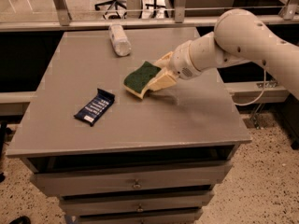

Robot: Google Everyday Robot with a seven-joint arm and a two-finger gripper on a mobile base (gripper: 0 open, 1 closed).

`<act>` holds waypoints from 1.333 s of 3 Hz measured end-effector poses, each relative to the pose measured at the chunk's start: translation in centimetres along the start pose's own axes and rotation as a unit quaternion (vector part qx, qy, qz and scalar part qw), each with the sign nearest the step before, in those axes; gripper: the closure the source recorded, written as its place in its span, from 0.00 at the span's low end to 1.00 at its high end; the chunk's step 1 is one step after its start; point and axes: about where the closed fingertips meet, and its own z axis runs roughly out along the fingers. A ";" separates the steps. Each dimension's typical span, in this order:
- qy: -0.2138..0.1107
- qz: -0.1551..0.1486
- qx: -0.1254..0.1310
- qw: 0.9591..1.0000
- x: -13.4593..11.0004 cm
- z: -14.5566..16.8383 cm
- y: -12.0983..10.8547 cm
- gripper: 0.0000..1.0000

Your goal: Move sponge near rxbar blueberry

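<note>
The sponge, dark green on top with pale yellow foam below, is held tilted just above the middle of the grey table. My gripper reaches in from the right and is shut on the sponge's right side, its cream fingers against the foam. The rxbar blueberry, a flat dark blue wrapper with white lettering, lies on the table's left front part, to the lower left of the sponge and apart from it.
A clear plastic bottle lies on its side at the table's back edge. The white arm spans the right rear of the table. Drawers sit under the tabletop. Office chair bases stand behind a rail at the back.
</note>
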 end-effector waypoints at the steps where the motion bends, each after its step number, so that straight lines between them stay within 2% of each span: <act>1: 0.002 -0.004 -0.026 1.000 -0.4 0.0 2.2 1.00; 4: -0.001 -0.012 -0.081 0.997 -1.8 0.8 7.2 1.00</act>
